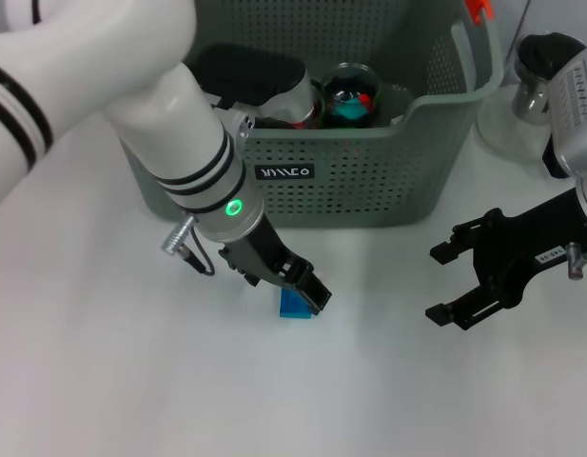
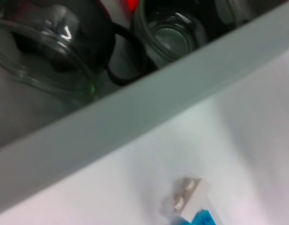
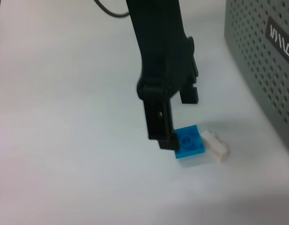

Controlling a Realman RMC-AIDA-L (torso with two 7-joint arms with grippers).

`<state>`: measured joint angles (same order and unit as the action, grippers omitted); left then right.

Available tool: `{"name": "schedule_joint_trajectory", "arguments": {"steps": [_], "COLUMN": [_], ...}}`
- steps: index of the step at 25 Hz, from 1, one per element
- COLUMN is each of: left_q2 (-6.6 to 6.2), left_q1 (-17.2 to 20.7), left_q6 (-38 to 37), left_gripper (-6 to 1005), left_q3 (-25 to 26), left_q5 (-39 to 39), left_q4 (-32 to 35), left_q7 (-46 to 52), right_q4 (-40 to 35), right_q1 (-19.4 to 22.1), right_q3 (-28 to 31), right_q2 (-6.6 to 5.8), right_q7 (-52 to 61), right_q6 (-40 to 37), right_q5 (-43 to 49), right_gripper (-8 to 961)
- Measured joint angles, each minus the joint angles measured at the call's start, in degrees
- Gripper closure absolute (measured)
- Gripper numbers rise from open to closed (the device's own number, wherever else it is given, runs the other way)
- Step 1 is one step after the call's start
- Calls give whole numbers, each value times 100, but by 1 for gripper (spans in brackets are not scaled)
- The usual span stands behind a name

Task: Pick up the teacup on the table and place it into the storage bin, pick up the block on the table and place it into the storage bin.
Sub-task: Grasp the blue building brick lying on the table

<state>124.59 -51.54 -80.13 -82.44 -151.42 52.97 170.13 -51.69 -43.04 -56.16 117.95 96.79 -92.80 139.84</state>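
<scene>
While my left gripper (image 1: 307, 290) straddles the blue block (image 1: 295, 304) just before the storage bin (image 1: 369, 181), jaws apart, I'd centre it, avoiding the white piece (image 3: 215, 145). Right gripper (image 1: 447, 283) idles open beside the bin.

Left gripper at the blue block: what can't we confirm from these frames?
- Grip: the left gripper hangs over the blue plastic block; one finger hides the contact.
- Head view: the fingers cover only part of the block.
- Small white brick: not visible in the head view.
- Grey-green perforated storage bin: contents blurred in the left wrist view, so teacup unconfirmed.
</scene>
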Motion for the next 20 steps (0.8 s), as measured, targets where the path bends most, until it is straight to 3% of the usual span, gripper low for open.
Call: {"name": "schedule_joint_trajectory", "arguments": {"steps": [8,11,14,16,17,20], "left_q2": [-22,-16,-14,-14,-19,-35], "left_q1": [866,1246,1649,1649,1948,2113], "left_q6": [-886,-1094,-1386,-1386,-1880,-2237], "left_gripper": [48,48,48,48,48,48], "left_q3": [288,645,1328,1328,2224,2941], "left_q5": [294,777,1659,1659,2524,2883], "left_q4": [1409,1828,2043,2043,1956,1728], "left_q7": [-784,-1396,-2435,-2435,-3703,-4590], "right_q4": [21,22,22,22,23,35], "right_q1": [23,21,-14,-41,-59,-136], "right_q3": [36,32,19,18,19,6], "right_q2": [-27,-31,-11,28,56,164], "right_q7": [-3,-3,-3,-3,-3,16], "right_q6": [-8,-7,2,18,34,131], "right_q5": [0,-11,-22,-27,-29,-34], "right_gripper": [37,37,37,37,38,38]}}
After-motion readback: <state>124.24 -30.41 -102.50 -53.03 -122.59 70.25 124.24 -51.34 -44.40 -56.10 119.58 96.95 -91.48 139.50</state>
